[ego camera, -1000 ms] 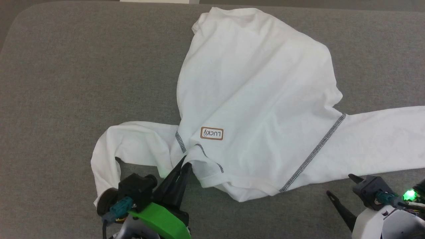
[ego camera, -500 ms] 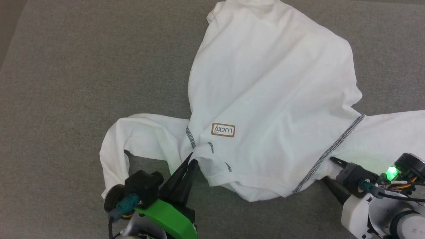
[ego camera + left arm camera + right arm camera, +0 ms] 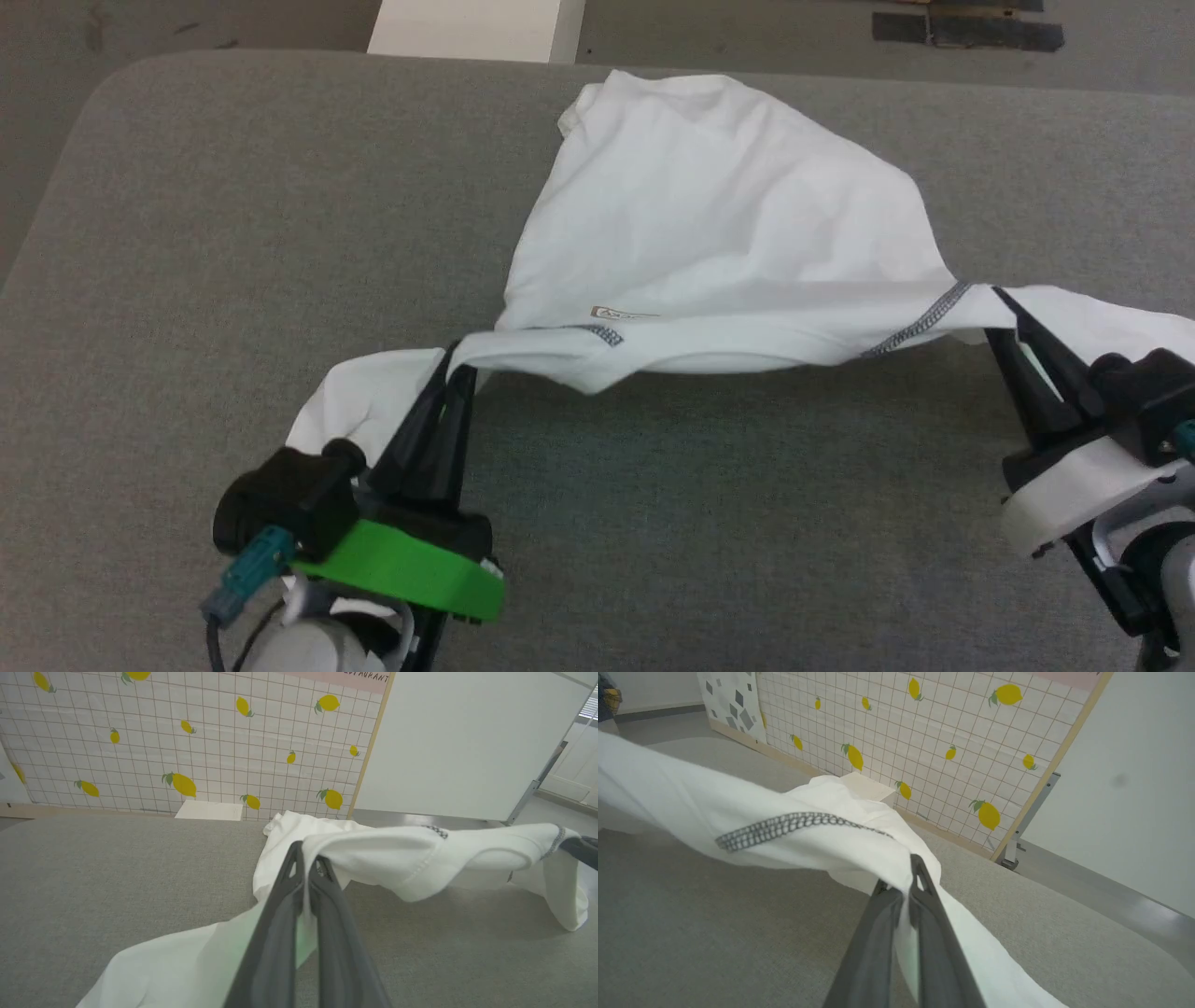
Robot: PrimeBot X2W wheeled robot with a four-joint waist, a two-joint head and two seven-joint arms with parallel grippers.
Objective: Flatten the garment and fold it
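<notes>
The garment (image 3: 709, 233), a white T-shirt with grey zigzag stitching, hangs by its near edge between both grippers above the grey table (image 3: 233, 243); its far part rests on the table. My left gripper (image 3: 455, 359) is shut on the cloth at the left shoulder seam, seen close in the left wrist view (image 3: 306, 851). My right gripper (image 3: 997, 308) is shut on the cloth beside the right zigzag seam (image 3: 794, 823), pinched between its fingers (image 3: 903, 884). One sleeve (image 3: 359, 406) droops at the left, the other (image 3: 1111, 322) trails right. The small brown logo (image 3: 621, 313) is seen edge-on.
The grey padded table has a rounded far-left corner. A white box (image 3: 471, 28) stands on the floor beyond the far edge, in front of a lemon-patterned tiled panel (image 3: 187, 742). Dark tape strips (image 3: 966, 28) lie on the floor at the far right.
My right gripper moved in to the garment's right seam and shut on it. Both grippers have lifted the near edge off the table. The head camera has tilted.
</notes>
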